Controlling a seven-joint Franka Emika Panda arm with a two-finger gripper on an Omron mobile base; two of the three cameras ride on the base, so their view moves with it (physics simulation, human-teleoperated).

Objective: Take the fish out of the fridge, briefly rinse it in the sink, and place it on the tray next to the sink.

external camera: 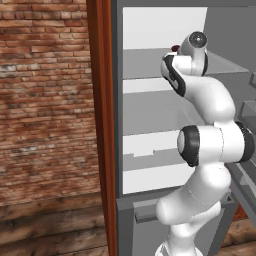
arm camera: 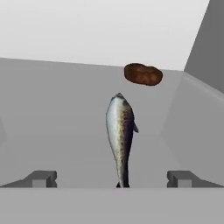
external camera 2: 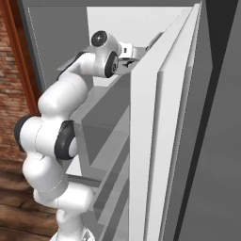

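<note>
Two dark fingertips of the gripper (arm camera: 112,179) stand wide apart, holding nothing, at the near edge of a grey fridge shelf (arm camera: 52,127). Between them lies the fish (arm camera: 120,135), its tail toward the gripper and its head pointing to the far wall. Just beyond the head, slightly right, sits a brown lumpy item (arm camera: 143,74). The fridge (external camera: 150,120) stands open, with the arm reaching onto its upper shelf.

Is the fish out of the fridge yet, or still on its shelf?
Still in: the fish lies ungripped on a grey fridge shelf.
</note>
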